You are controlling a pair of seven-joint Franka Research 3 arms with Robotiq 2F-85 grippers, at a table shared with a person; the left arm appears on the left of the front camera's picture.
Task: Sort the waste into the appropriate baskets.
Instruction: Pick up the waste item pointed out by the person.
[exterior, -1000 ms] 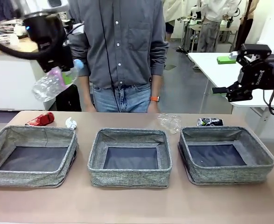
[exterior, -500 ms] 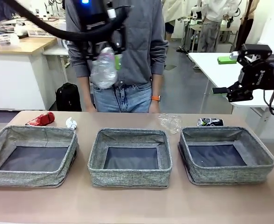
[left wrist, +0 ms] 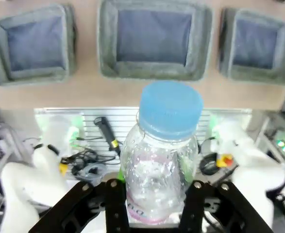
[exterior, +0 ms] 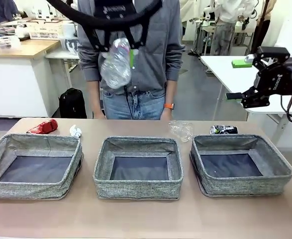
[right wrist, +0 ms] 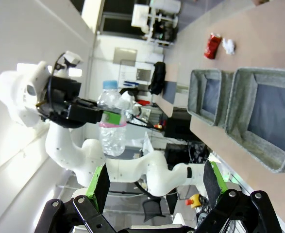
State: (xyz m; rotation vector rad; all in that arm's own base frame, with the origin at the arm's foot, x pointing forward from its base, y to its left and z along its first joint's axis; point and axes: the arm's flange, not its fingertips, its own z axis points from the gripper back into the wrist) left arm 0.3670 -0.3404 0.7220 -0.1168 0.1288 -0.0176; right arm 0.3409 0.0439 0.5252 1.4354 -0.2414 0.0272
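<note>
Left pincer: closed on the clear plastic bottle, the green pads pressing its body from two sides; it hangs high over the surface, in front of the person.
Bottle, place: in the air, well above the baskets, in line with the left part of the middle basket but short of its near side.
Bottle, long axis: it lies across the fingers. In the front view it is near upright and a little tilted. In the left wrist view the blue cap points to the middle basket.
Key relation: from the bottle, the middle basket lies below and farther ahead. The left basket and the right basket lie to the sides.
Next move, my judgement: go down over the chosen basket, then let go. I cannot tell from here which basket is for plastic.
Right pincer: wide open and empty, at the right side, well apart from the bottle. The left arm is clearly the nearer one.
Other waste: red can and paper ball lie far of the left basket. The plastic cup and dark can lie far of the right basket.
</note>
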